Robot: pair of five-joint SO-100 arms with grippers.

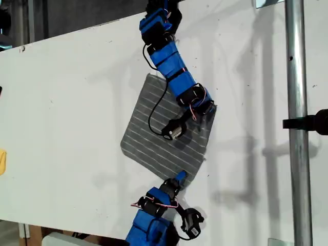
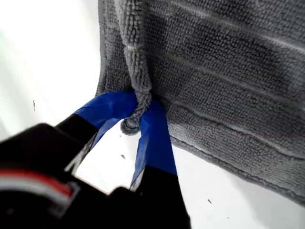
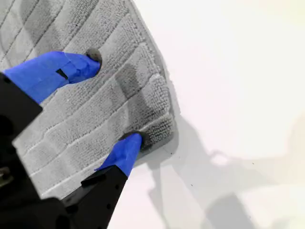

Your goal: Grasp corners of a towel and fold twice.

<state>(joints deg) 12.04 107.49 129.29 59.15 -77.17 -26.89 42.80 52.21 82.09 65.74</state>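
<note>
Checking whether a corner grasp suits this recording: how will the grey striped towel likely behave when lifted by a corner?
Probably floppy: the towel already bunches into a soft rope-like pinch where my first gripper holds it. Likely light, since it lies thin and flat on the table. The looped pile looks grippy rather than slippery, so a corner should stay in the tool.

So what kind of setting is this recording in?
Probably a lab or workshop test bench, not a home: a plain white table carrying two blue arms, a metal pole with a clamp at the exterior view's right, and only the towel and a small yellow object laid out.
</note>
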